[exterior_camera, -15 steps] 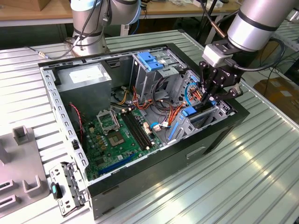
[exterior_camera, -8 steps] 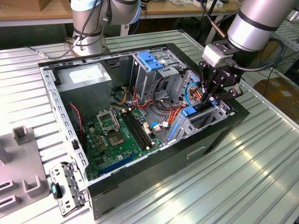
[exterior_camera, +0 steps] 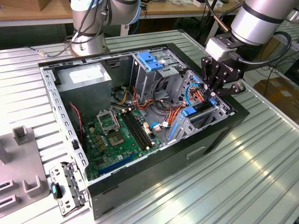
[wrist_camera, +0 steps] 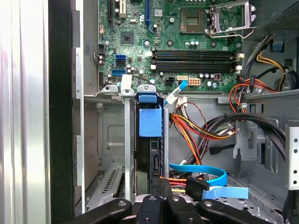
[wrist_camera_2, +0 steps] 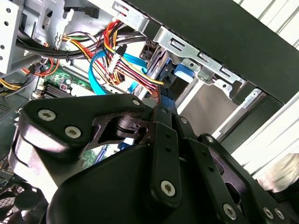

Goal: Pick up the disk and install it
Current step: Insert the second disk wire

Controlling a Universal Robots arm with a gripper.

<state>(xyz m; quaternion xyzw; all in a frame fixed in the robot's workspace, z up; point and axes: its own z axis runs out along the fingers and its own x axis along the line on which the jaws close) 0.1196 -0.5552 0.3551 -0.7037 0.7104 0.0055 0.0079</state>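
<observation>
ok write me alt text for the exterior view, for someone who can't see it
A robot arm's black gripper reaches into the drive bay at the exterior view's right of an open desktop computer case, among red, orange and blue cables. Inside lie a green motherboard, a grey power supply box and a metal cage with a blue plastic top; the case sits on a ribbed metal table.

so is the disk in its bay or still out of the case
In. The disk stands on edge in the metal bay inside the case, its blue carrier showing, the end effector right above it.
</observation>
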